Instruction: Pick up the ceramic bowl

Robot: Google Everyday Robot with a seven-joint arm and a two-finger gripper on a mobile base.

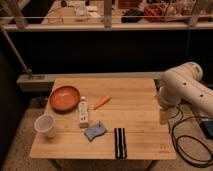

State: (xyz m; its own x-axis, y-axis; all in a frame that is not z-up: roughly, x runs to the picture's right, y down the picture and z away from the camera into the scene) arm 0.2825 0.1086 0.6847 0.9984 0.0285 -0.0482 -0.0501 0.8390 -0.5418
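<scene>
The ceramic bowl (64, 98) is wide, shallow and orange-red with a darker rim. It sits upright on the left part of the wooden table (135, 125). The white arm (182, 90) hangs over the table's right edge. The gripper (163, 116) points down below the arm at the right edge, far from the bowl and touching nothing that I can see.
A white translucent cup (45, 125) stands at the front left. A white bottle (83, 112) lies right of the bowl, next to an orange carrot-like item (102, 102). A blue cloth (95, 131) and a black-and-white striped item (119, 142) lie near the front. Black cables (190, 145) lie on the floor at right.
</scene>
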